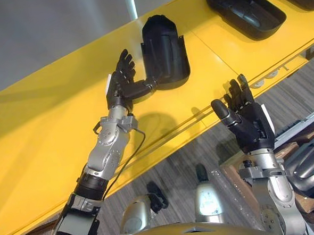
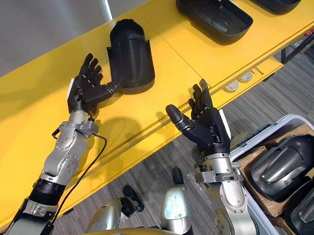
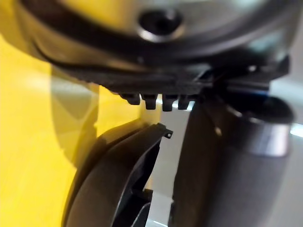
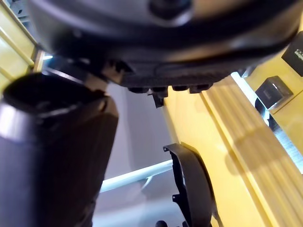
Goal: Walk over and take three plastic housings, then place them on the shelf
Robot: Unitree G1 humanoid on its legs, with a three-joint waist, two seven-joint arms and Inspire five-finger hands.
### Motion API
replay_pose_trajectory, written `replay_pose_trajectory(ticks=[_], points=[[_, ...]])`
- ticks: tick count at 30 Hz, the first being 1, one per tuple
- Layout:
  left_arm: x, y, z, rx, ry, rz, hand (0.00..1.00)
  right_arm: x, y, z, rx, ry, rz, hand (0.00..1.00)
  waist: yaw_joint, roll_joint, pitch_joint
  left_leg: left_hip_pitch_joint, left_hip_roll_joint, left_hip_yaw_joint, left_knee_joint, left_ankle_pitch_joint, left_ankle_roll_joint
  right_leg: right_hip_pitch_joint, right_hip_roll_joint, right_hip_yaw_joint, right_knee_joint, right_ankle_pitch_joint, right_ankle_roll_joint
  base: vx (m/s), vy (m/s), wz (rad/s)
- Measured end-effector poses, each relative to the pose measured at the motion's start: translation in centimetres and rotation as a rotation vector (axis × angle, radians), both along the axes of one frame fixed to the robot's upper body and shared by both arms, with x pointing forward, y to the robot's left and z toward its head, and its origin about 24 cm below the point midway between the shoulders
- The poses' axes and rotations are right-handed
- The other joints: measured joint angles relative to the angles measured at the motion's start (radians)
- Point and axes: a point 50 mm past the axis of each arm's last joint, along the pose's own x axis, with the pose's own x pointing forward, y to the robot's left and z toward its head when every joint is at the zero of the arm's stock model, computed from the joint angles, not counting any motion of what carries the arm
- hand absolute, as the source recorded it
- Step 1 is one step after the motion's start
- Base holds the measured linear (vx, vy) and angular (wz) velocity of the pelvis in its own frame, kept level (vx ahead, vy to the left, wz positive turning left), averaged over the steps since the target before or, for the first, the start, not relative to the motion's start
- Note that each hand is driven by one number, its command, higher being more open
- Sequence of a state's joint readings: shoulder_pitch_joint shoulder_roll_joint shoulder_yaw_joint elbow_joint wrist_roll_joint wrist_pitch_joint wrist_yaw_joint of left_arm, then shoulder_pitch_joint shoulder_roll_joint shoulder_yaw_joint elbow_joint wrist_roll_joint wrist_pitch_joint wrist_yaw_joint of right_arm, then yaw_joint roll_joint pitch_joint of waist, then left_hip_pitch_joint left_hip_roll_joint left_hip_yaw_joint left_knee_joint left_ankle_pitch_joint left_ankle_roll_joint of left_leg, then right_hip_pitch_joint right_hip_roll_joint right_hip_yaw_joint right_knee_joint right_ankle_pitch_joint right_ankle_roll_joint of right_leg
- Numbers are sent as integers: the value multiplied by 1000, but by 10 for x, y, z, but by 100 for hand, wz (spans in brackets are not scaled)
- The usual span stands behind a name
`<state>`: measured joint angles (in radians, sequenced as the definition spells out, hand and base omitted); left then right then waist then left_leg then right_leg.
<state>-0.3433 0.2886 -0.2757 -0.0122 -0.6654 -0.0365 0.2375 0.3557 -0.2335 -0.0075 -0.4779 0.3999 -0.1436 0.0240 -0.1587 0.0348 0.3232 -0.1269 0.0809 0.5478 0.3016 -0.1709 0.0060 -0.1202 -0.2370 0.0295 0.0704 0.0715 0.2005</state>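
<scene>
Four plastic housings [image 2: 214, 10] are lying on the yellow shelf [image 2: 29, 120].
Left hand [image 2: 86, 87], fingers apart, is touching the nearest housing [image 2: 132, 55]; right hand [image 2: 208, 127] is hovering, fingers apart; a bin [image 2: 275, 131] is holding spare housings [image 2: 282, 166].

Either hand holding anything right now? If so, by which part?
Nothing is held. Left hand is open, its thumb at the near end of the housing lying on the shelf; right hand is open and empty.
</scene>
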Motion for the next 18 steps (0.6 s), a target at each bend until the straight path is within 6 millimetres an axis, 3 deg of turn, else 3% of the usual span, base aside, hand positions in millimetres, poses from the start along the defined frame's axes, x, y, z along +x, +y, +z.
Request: replay_pose_trajectory(ticks=[12,18], points=[[-12,-32,-17,-85,64,-180,100,-5,1,-3,-10,21,18,100,-14,18,-35,28,-2,34,-5,-12,-2,2,-8,1,17,-10,7,2,21,-4],[-13,-38,-25,-85,95,-212,100,-6,1,-5,-9,28,20,100,-17,25,-57,39,-6,34,-12,-8,1,3,-8,0,26,-13,8,2,2,-1]])
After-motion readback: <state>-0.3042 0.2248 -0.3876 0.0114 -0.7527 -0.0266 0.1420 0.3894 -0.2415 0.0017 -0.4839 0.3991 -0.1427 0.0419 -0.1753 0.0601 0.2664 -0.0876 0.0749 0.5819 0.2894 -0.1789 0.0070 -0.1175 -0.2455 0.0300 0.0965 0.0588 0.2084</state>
